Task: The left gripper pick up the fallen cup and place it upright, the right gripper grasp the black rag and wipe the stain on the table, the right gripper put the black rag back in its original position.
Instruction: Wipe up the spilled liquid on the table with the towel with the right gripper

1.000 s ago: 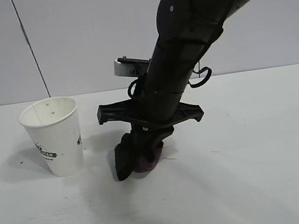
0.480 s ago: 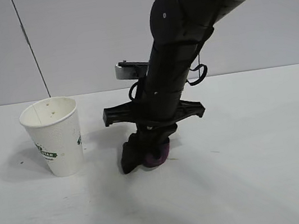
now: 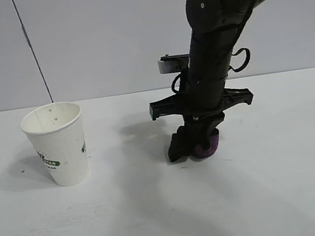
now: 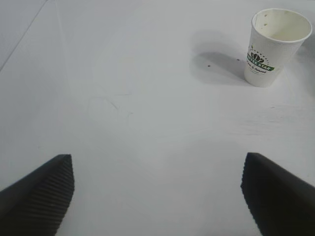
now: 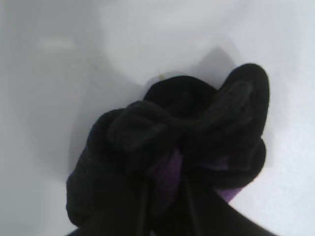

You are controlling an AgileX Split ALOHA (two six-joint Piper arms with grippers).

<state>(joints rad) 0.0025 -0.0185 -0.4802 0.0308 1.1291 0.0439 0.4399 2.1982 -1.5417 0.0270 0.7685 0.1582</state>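
The white paper cup with its green logo stands upright at the left of the white table; it also appears far off as the cup in the left wrist view. My right gripper points down at the table's middle, shut on the black rag, which is pressed onto the surface. Up close, the black and purple rag bunches around the fingers. Of the stain I see only a tiny amber speck at the rag's edge. My left gripper hangs open over bare table, away from the cup.
A thin dark seam runs up the grey back wall behind the cup. A few small dark specks lie in the cup's shadow. Bare tabletop stretches to the front and right of the rag.
My right arm has slid the rag to the right across the table, away from the cup. The cup has not moved.
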